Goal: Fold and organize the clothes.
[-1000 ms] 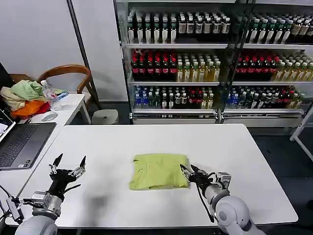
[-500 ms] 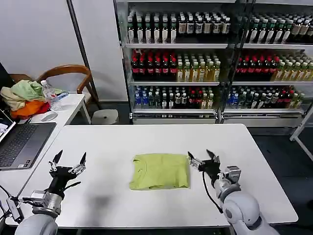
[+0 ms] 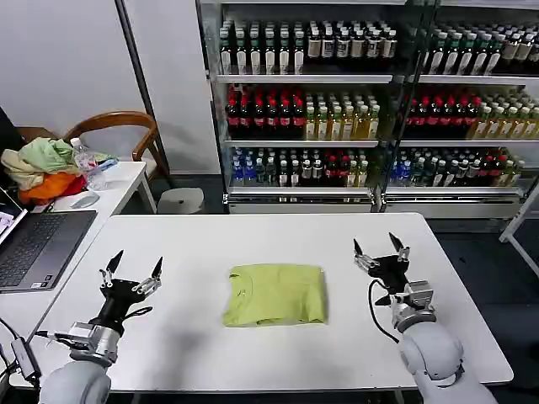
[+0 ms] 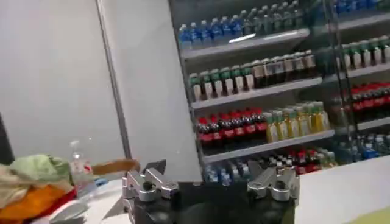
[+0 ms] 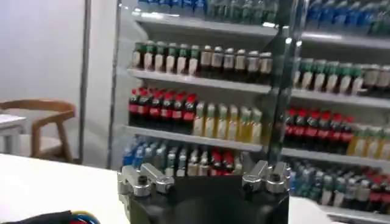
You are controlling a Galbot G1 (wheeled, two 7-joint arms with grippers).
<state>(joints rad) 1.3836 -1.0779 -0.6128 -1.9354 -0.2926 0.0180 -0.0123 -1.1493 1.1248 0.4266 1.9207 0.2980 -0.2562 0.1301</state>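
now: folded shirt rests alone, both tools raised and wide

squarely at the middle of the white surface (image 3: 210,252) lies the lime t-shirt (image 3: 274,295), folded into a compact rectangle with its collar edge toward nine o'clock. nothing touches it.

the left tool (image 3: 132,271) stands at about nine o'clock from the shirt, well apart from it, lifted off the surface with its two pointed fingers spread wide and holding nothing. the right tool (image 3: 377,248) stands at roughly two o'clock from the shirt, near it but clear of the fabric, also lifted, fingers spread wide and empty.

at ten o'clock from the shirt, on a side desk (image 3: 126,177), sit an open laptop (image 3: 38,246), a computer mouse (image 3: 83,199), a water bottle (image 3: 84,160) and a heap of pale green, cream and orange garments (image 3: 42,168). a wooden chair (image 3: 118,126) stands behind the desk. at twelve o'clock, beyond the surface, glass-fronted coolers (image 3: 370,101) hold rows of bottled drinks; both wrist views look toward these shelves past each tool's base.
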